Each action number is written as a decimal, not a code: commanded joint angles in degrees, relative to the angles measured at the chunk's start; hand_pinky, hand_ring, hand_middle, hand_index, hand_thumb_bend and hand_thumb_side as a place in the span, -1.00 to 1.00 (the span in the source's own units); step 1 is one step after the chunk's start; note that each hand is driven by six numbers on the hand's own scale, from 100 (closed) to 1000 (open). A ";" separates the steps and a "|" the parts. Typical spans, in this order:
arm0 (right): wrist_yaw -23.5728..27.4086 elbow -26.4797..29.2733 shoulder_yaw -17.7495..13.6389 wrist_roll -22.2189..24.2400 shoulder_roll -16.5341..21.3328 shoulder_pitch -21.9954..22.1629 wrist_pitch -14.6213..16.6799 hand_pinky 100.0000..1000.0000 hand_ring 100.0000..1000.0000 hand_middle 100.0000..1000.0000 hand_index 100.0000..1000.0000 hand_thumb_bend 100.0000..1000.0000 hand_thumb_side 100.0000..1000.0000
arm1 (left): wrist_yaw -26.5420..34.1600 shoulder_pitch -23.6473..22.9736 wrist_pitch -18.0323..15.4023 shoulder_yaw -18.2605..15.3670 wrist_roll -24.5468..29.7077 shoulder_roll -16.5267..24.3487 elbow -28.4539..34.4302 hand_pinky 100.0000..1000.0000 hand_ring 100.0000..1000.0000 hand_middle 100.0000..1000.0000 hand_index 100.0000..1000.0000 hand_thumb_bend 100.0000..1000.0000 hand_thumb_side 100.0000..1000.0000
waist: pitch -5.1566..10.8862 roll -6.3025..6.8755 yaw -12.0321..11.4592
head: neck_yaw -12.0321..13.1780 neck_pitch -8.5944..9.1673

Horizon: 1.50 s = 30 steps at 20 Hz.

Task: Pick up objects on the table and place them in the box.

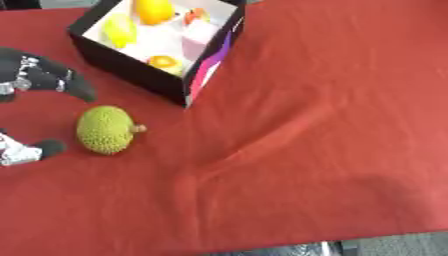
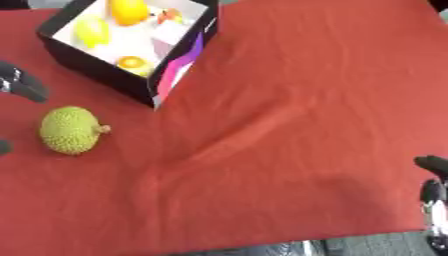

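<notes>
A green bumpy fruit with a short stem [image 1: 106,129] lies on the red cloth [image 1: 306,130] at the left. My left hand [image 1: 35,75] is open just left of it, fingers spread above and below the fruit without touching it. The black box [image 1: 131,62] with a white inside stands at the top left and holds an orange fruit [image 1: 154,10], a yellow-green fruit [image 1: 120,30], a small orange piece [image 1: 163,61] and a pale pink block [image 1: 198,37]. A part of my right hand [image 2: 433,192] shows at the lower right edge.
The red cloth has long creases running from the centre toward the lower left. Its front edge runs along the bottom, with grey floor [image 1: 394,245] beyond. The box's near corner shows a pink and purple side panel [image 1: 208,67].
</notes>
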<state>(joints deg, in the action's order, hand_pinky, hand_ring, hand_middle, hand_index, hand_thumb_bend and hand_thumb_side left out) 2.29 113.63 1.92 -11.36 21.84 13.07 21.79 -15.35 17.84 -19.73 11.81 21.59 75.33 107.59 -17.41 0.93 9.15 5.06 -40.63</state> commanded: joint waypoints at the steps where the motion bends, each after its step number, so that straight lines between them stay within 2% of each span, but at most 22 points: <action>1: -0.35 0.96 -0.07 -0.12 0.30 -0.35 -0.81 1.00 0.61 0.37 0.52 -1.00 -0.13 | -3.19 1.54 -1.21 1.03 0.14 0.08 -2.99 0.77 0.70 0.59 0.76 -0.42 -0.44 | 0.54 0.14 0.15 | 0.54 0.68; 6: -0.32 0.96 0.13 -0.06 0.09 -0.75 -1.68 1.00 0.61 0.37 0.52 -1.00 -0.13 | -4.93 3.64 -4.35 2.80 3.16 -1.48 -5.60 0.80 0.74 0.58 0.77 -0.38 -0.40 | 0.42 0.33 0.52 | 0.97 0.37; 8: -0.35 0.96 0.21 0.03 0.05 -0.87 -1.91 1.00 0.62 0.37 0.52 -1.00 -0.12 | -5.31 4.46 -5.32 3.35 4.55 -2.06 -6.71 0.80 0.75 0.58 0.77 -0.38 -0.26 | 0.38 0.44 0.62 | 1.15 0.28; 10: -0.31 0.96 0.33 0.15 0.02 -1.06 -2.12 1.00 0.62 0.37 0.52 -1.00 -0.12 | -5.99 5.47 -6.03 4.04 5.81 -2.78 -8.11 0.81 0.75 0.60 0.77 -0.33 -0.26 | 0.34 0.50 0.76 | 1.45 0.18; 12: -0.27 0.96 0.41 0.27 0.00 -1.15 -2.25 1.00 0.62 0.37 0.52 -1.00 -0.12 | -7.19 6.83 -6.61 4.64 6.24 -3.62 -9.36 0.82 0.76 0.61 0.77 -0.19 -0.31 | 0.32 0.54 0.89 | 1.85 0.08; 13: -0.26 0.96 0.42 0.32 -0.02 -1.17 -2.29 1.00 0.62 0.37 0.52 -1.00 -0.12 | -8.21 7.61 -6.92 4.98 6.05 -4.11 -10.02 0.84 0.77 0.62 0.77 -0.12 -0.26 | 0.31 0.55 0.95 | 2.10 0.07; 15: -0.27 0.96 0.46 0.41 -0.08 -1.21 -2.37 1.00 0.62 0.37 0.52 -1.00 -0.12 | -10.29 8.85 -7.51 5.64 5.15 -5.08 -11.33 0.83 0.77 0.61 0.76 -0.11 -0.25 | 0.26 0.57 1.05 | 2.42 0.09; 21: -0.42 0.96 0.59 0.58 -0.37 -1.50 -3.05 1.00 0.62 0.37 0.52 -1.00 -0.11 | -13.11 11.81 -9.00 7.67 3.49 -8.00 -15.27 0.81 0.74 0.60 0.78 -0.17 -0.28 | 0.01 0.71 1.13 | 2.62 0.15; 27: -0.28 0.96 0.73 0.81 -0.58 -1.93 -3.51 1.00 0.62 0.37 0.52 -1.00 -0.11 | -13.00 15.09 -9.32 9.30 2.86 -11.81 -19.49 0.72 0.64 0.50 0.74 -0.40 -0.40 | -0.21 0.74 1.35 | 2.67 0.46; 30: -0.26 0.96 0.72 0.86 -0.78 -2.07 -3.72 1.00 0.62 0.38 0.52 -1.00 -0.10 | -12.24 16.83 -9.73 10.14 3.25 -13.75 -21.30 0.60 0.55 0.42 0.69 -0.52 -0.47 | -0.35 0.77 1.40 | 2.76 0.54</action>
<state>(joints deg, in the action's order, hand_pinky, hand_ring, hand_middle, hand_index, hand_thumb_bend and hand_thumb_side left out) 2.24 113.63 2.88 -10.48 20.75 11.09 18.24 -27.97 33.72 -29.18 22.10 24.83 60.88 86.76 -18.52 1.68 10.54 7.61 -40.66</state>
